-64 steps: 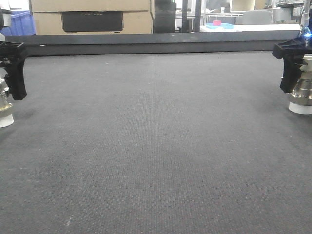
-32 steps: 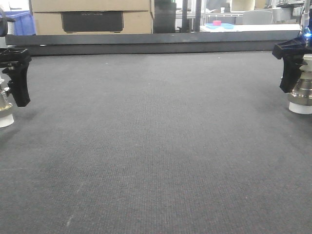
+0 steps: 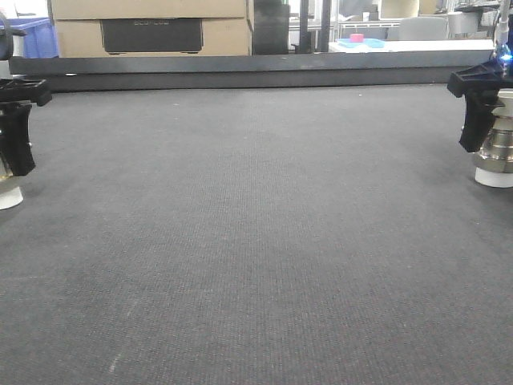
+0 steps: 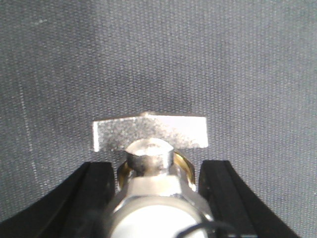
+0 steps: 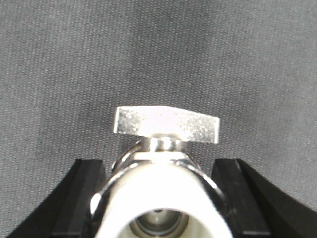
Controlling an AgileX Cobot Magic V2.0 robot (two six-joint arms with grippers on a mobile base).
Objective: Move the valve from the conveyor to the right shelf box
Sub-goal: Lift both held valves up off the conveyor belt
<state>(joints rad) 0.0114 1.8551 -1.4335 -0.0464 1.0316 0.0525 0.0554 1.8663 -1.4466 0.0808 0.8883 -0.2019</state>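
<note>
Two metal valves with white end caps stand upright on the dark grey conveyor (image 3: pixel 256 241). One valve (image 3: pixel 6 192) is at the far left edge and the other valve (image 3: pixel 498 148) at the far right. In the left wrist view my left gripper (image 4: pixel 157 168) is shut on the left valve (image 4: pixel 158 188), whose flat handle (image 4: pixel 148 133) points away. My right gripper (image 5: pixel 158 166) stands open astride the right valve (image 5: pixel 163 198), one black finger (image 3: pixel 474 120) beside its body. The right shelf box is out of view.
A dark rail (image 3: pixel 256 72) runs along the conveyor's far edge. Behind it stand a cardboard box (image 3: pixel 152 28) and a white table with a blue tray and a pink object (image 3: pixel 357 38).
The left gripper's finger dropped a little and then moved left against the valve, closing on it. The right gripper and its valve have not moved.
</note>
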